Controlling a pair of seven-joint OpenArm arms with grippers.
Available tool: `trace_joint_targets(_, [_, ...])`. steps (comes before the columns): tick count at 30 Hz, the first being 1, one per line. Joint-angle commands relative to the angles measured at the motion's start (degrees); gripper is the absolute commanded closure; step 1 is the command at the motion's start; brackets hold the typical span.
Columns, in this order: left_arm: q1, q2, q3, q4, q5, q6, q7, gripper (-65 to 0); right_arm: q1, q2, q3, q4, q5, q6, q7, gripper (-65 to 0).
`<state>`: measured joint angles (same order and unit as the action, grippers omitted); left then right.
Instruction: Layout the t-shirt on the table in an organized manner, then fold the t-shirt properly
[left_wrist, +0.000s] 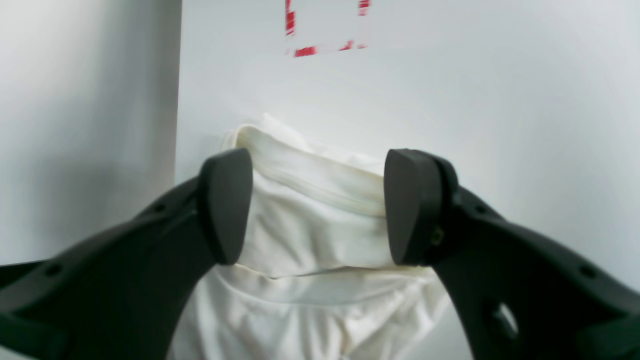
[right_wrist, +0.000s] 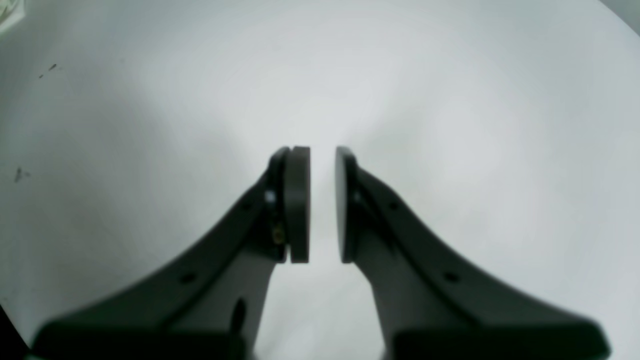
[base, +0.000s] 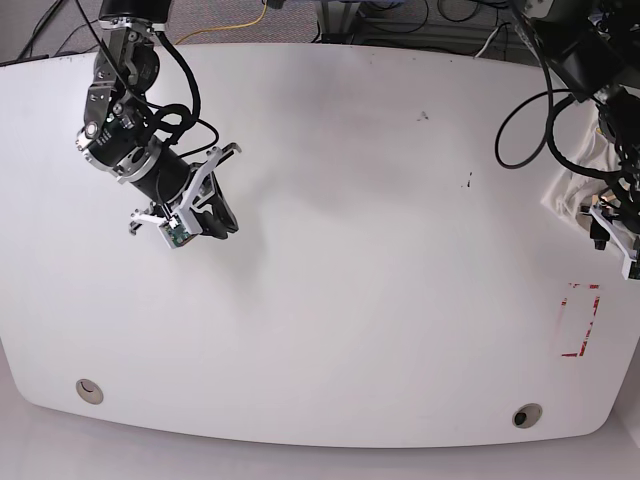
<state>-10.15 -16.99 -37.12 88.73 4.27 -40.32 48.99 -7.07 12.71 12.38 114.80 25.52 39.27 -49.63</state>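
The t-shirt (left_wrist: 310, 220) is a crumpled white bundle at the table's edge, with no print showing. In the base view it (base: 572, 192) lies at the far right edge of the table (base: 350, 250). My left gripper (left_wrist: 317, 205) is open, with both fingers at the bundle; I cannot tell whether they touch it. In the base view it (base: 590, 232) is over the shirt. My right gripper (right_wrist: 322, 205) is almost shut with a narrow gap and holds nothing. It hovers over bare table (right_wrist: 450, 100) at the left (base: 222, 218).
Red tape marks (left_wrist: 305, 51) lie on the table beyond the shirt, near the right edge (base: 578, 353). The table's edge drops off just left of the shirt in the left wrist view. Two grommet holes (base: 88, 390) (base: 526, 414) sit near the front edge. Cables run along the back.
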Motion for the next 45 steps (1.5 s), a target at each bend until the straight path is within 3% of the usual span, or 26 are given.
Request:
trace_joint_targets(1, [-2.1, -2.4, 0.9, -3.1, -0.3, 0.3, -2.9, -38.5, 0.4, 0.4, 0.2, 1.1, 0.8, 0.3, 1.7, -8.4])
trace_joint_targets(4, [-2.5, -3.9, 1.7, -7.0, -0.3, 0.3, -5.8, -38.5, 0.4, 0.4, 0.2, 1.1, 0.8, 0.3, 1.7, -8.4])
trace_joint_targets(10, [-2.7, -5.6, 2.4, -16.9, -0.3, 5.2, -12.3, -38.5, 0.4, 0.4, 0.3, 1.1, 0.8, 0.7, 1.7, -8.2])
trace_joint_targets(22, [-2.5, -9.4, 2.6, -35.3, -0.4, 5.6, -22.8, -38.5, 0.4, 0.4, 0.4, 1.1, 0.8, 0.7, 1.7, -8.2])
trace_joint_targets(30, [-1.0, -11.6, 2.3, -37.7, -0.6, 5.7, -25.8, -38.5, -0.5, 0.4, 0.4, 1.2, 0.8, 0.7, 1.7, -8.1])
trace_joint_targets(45, [-0.4, -12.6, -2.8, -37.3, -0.4, 5.7, -25.8, -38.5, -0.9, 0.3, 0.4, 1.2, 0.8, 0.7, 1.7, -8.1])
